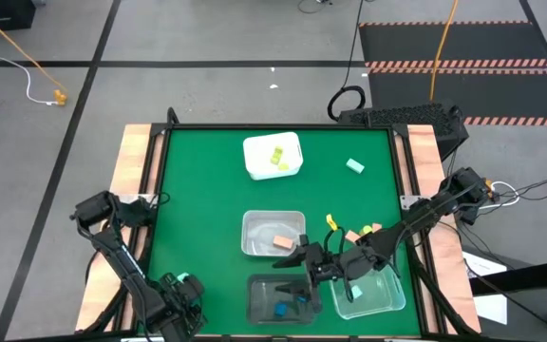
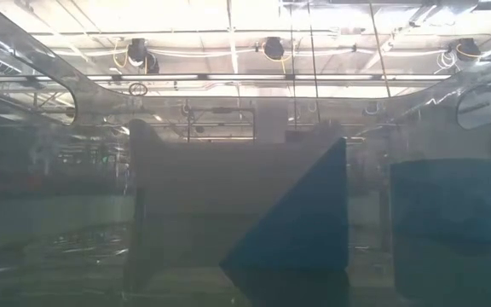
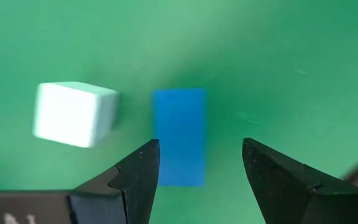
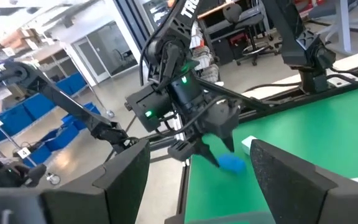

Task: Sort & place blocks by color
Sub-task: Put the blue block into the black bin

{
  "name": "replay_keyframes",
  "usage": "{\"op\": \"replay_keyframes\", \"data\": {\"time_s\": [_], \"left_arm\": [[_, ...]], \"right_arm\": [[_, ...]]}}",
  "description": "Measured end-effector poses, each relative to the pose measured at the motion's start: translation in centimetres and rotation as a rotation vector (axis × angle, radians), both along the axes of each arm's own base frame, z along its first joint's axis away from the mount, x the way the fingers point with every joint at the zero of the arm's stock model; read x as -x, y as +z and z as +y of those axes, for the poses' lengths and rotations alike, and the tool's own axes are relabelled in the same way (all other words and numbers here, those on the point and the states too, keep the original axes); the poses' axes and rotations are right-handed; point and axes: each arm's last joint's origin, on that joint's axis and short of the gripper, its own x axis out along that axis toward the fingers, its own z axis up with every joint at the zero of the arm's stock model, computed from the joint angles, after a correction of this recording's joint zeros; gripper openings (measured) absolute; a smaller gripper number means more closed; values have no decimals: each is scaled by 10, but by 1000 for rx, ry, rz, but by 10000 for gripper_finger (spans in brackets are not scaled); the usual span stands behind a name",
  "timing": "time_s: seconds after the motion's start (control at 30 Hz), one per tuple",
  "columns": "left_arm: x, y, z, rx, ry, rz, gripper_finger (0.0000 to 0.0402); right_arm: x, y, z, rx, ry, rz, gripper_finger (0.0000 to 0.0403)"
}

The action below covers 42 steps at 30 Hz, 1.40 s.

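Left gripper (image 3: 201, 146) stood at the near left corner of the table (image 1: 207, 180). Its fingers were spread, one on either side of a blue bar (image 3: 179, 137) lying flat on the green surface, and neither finger was seen to touch the bar. A mint cube (image 3: 73, 114) lay just beside the bar, apart from it.

Right gripper (image 1: 292, 273) was reached in from the right and hung over the near middle of the table, between the clear tub (image 1: 254, 220) and the dark tub (image 1: 254, 302). Its fingers were wide apart and held nothing.

Blocks recorded as follows:
- Yellow blocks (image 1: 278, 157) lay in the white tub (image 1: 254, 152) at the far middle.
- A salmon block (image 1: 282, 243) lay in the clear tub.
- Blue blocks (image 1: 283, 306) lay in the dark tub.
- A second clear tub (image 1: 387, 296) stood at the near right, partly under the right arm. A mint block could be seen in it.
- A mint block (image 1: 354, 166) lay loose at the far right.
- A yellow block (image 1: 331, 221) and two salmon blocks (image 1: 352, 235) lay loose close together, just beyond the right arm.

The low view showed only blurred blue shapes behind a clear wall.
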Motion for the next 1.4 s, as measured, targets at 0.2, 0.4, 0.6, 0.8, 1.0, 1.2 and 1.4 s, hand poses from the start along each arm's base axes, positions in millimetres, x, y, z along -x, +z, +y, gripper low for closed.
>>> {"op": "replay_keyframes", "data": {"time_s": [0.2, 0.4, 0.6, 0.8, 1.0, 1.2, 1.4], "left_arm": [[3, -2, 6, -50, 18, 21, 229], [3, -9, 6, -40, 20, -6, 229], [6, -22, 11, -41, 34, -5, 229], [7, -32, 13, 0, 45, -37, 225], [9, -33, 16, -23, 57, -22, 133], [5, -27, 11, -13, 37, -25, 128], [-8, 10, 11, 44, 17, -186, 128]], "right_arm": [[0, -2, 0, 9, 0, 15, 267], [0, -3, 0, 14, 0, 23, 267], [0, -3, 0, 19, 1, 31, 267], [0, -5, 0, 26, 0, 44, 267], [0, -5, 0, 26, 0, 44, 267], [0, -5, 0, 25, 0, 43, 267], [0, -5, -2, 24, -5, 43, 267]]}}
